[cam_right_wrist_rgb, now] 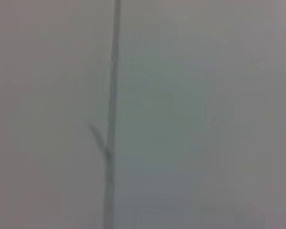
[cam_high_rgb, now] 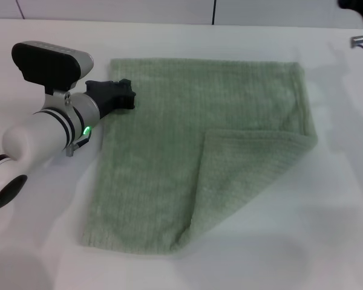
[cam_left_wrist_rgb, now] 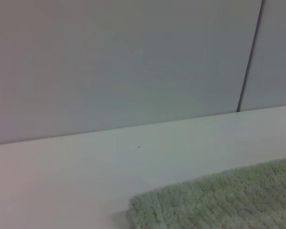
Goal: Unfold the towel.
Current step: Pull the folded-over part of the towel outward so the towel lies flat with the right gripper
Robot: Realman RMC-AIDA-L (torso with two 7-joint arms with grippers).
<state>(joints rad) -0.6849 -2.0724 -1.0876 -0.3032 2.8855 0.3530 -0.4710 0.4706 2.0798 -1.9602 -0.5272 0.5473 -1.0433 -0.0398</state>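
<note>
The pale sage-green towel lies flat on the white table. Its near right corner is folded over onto the middle, making a triangular flap. My left gripper is at the towel's left edge near the far left corner, low over the cloth. The left wrist view shows that far corner of the towel on the table. My right gripper is only partly in view at the far right of the table, away from the towel. The right wrist view shows no towel.
A pale wall with a dark vertical seam stands behind the table's far edge. Bare white table surrounds the towel on all sides.
</note>
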